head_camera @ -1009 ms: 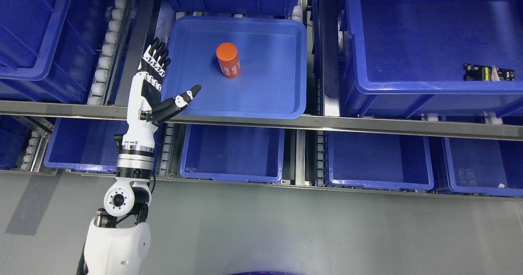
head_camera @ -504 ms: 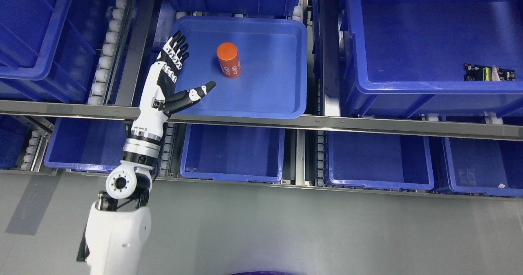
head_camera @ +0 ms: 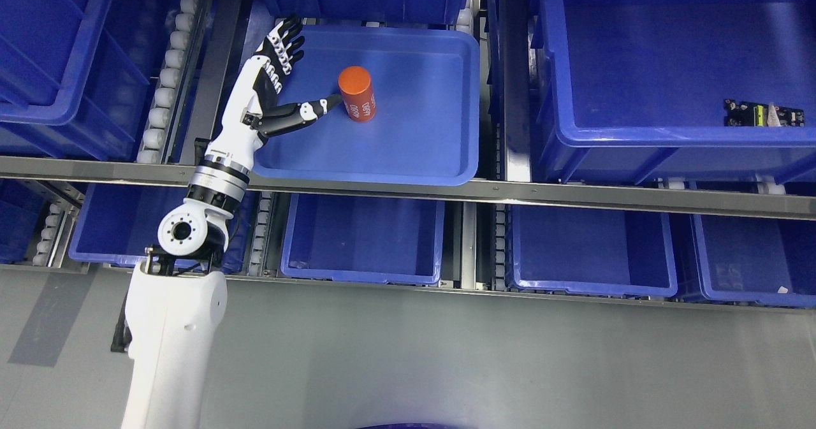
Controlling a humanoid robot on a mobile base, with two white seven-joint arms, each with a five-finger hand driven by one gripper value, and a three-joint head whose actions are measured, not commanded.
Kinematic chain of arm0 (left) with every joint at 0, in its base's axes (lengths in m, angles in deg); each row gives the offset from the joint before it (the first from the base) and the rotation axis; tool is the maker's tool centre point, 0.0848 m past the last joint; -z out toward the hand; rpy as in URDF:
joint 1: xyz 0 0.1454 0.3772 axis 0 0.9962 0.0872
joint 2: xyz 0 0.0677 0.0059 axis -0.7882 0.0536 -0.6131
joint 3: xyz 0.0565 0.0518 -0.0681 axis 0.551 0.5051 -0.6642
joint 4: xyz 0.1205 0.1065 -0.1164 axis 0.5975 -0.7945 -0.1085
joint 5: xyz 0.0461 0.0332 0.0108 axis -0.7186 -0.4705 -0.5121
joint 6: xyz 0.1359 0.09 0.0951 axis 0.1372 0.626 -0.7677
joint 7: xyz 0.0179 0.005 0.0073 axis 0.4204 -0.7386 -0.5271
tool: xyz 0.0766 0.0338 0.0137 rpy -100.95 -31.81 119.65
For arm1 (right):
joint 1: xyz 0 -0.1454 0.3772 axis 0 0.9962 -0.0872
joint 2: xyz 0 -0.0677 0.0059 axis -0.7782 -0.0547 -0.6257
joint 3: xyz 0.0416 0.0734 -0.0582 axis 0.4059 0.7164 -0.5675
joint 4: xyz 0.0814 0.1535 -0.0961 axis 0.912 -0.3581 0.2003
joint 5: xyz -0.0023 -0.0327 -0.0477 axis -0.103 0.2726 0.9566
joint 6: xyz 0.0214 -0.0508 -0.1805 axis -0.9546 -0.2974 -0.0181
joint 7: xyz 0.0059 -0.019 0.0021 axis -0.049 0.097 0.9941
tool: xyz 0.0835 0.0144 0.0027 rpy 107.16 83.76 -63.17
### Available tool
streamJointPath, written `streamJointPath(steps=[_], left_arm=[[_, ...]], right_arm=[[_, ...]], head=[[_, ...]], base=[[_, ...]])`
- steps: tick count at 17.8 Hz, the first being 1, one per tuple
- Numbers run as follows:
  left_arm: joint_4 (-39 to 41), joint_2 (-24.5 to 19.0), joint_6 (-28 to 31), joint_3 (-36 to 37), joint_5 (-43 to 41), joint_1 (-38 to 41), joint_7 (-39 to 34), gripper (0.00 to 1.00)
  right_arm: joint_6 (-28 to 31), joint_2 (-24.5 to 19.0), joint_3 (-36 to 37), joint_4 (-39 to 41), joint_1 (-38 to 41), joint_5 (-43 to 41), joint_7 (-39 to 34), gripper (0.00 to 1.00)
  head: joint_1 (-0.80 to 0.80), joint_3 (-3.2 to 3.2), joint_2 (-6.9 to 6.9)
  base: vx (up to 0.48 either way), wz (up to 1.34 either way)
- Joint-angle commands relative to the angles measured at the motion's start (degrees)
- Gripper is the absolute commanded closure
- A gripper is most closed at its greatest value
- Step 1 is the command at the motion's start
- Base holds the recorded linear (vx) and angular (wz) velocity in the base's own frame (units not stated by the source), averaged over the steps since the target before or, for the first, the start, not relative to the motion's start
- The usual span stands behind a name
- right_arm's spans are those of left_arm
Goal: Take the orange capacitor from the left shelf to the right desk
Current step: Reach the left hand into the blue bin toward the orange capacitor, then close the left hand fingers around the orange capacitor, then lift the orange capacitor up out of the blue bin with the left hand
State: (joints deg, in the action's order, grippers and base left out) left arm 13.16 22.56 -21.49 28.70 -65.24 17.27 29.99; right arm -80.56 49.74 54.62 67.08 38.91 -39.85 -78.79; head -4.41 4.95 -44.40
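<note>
An orange capacitor (head_camera: 357,94), a short cylinder with white print on its side, stands in a shallow blue tray (head_camera: 440,155) on the upper shelf level. My left hand (head_camera: 284,75) reaches over the tray's left rim, fingers spread open and pointing away. Its thumb tip sits right at the capacitor's left side; whether it touches cannot be told. Nothing is held. The right arm does not show.
Deep blue bins surround the tray: one at the upper left (head_camera: 57,53), a large one at the right (head_camera: 669,136) holding a small circuit board (head_camera: 762,114). More blue bins (head_camera: 363,238) sit on the lower level behind a metal rail (head_camera: 574,193). Grey floor lies below.
My left arm has extended up and to the right, from the tray's lower left rim into the tray. The thumb now reaches the capacitor's left side. The capacitor has not moved.
</note>
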Motion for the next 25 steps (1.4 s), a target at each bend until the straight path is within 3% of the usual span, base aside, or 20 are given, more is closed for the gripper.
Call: streamJointPath(steps=[1, 9, 13, 22, 25], left_arm=[[-10.51, -0.77, -0.32, 6.63, -0.98, -3.55, 0.62, 0.02], [-18.32, 0.9, -1.64, 7.61, -6.07, -6.79, 0.62, 0.02], [-19.74, 1.6, -1.64, 7.7, -6.16, -7.68, 0.62, 0.07], [-21.14, 2.89, -2.42, 7.26, -6.16, -8.12, 0.62, 0.4], [-24.04, 2.89, -7.77, 4.98, -5.99, -8.82, 0.62, 0.67]], right_arm=[[0.0, 1.0, 0.62, 1.0, 1.31, 0.35, 0.06, 0.0], [0.0, 1.0, 0.62, 1.0, 1.32, 0.35, 0.06, 0.0], [0.0, 1.0, 0.62, 1.0, 1.32, 0.35, 0.06, 0.0], [0.0, 1.0, 0.62, 1.0, 1.31, 0.35, 0.06, 0.0], [0.0, 1.0, 0.62, 1.0, 1.32, 0.35, 0.06, 0.0]], head=[[0.0, 0.0, 0.0], [0.0, 0.0, 0.0], [0.0, 0.0, 0.0], [0.0, 0.0, 0.0], [0.0, 0.0, 0.0]], base=[[0.0, 0.0], [0.0, 0.0], [0.0, 0.0], [0.0, 0.0], [0.0, 0.0]])
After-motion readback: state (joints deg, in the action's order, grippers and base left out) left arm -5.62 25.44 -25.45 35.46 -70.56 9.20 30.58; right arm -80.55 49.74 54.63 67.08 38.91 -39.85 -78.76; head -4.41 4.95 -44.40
